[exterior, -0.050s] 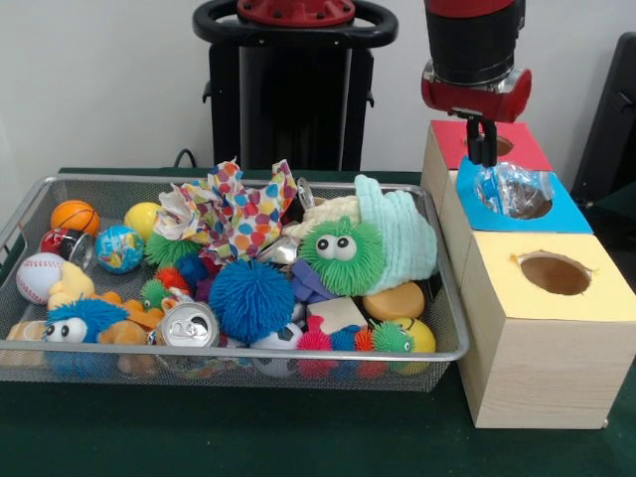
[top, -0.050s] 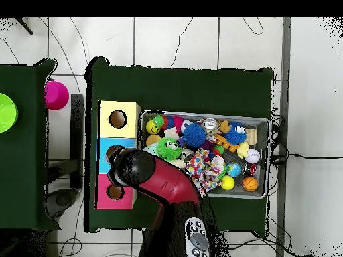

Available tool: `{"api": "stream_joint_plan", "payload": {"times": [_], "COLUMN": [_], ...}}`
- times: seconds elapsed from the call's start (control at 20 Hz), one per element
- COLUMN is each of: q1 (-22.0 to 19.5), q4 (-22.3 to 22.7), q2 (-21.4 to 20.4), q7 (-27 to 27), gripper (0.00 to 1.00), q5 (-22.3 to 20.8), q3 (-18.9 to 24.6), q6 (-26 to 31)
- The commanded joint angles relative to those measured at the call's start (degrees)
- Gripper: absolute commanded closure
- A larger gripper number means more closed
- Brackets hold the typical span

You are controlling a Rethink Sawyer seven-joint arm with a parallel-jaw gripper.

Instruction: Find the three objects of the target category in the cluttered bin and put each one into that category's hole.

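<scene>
My gripper hangs over the left rim of the blue box, the middle of three wooden boxes. It looks shut just above the upper left edge of a crumpled clear plastic piece, which rests in and over the blue box's hole. The wire bin to the left is full of mixed toys, balls and a silver can. From overhead my arm covers the gripper and part of the blue box.
A red-topped box stands behind the blue one and a yellow-topped box with an open hole in front. A green fuzzy toy and a blue spiky ball lie high in the bin. A pink cup sits just off the edge of a side table.
</scene>
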Motion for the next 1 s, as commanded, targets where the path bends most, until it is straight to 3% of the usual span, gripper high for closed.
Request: {"api": "stream_joint_plan", "payload": {"times": [0.05,0.15,0.3,0.55,0.8,1.0], "q1": [1.9,2.3,2.4,2.0,2.5,3.9], "q4": [1.0,0.3,0.9,3.7,5.1,6.4], "q2": [-11.4,-13.4,-13.3,-8.2,-4.0,-4.4], "q7": [14.8,15.3,14.6,13.1,12.8,11.6], "gripper": [1.0,1.0,1.0,1.0,1.0,1.0], "q5": [-4.3,-5.6,-5.1,-0.6,-1.1,-4.2], "q3": [-3.8,-5.2,-5.8,-3.6,-2.9,-4.0], "q6": [17.7,21.2,19.6,9.4,-0.9,-4.4]}}
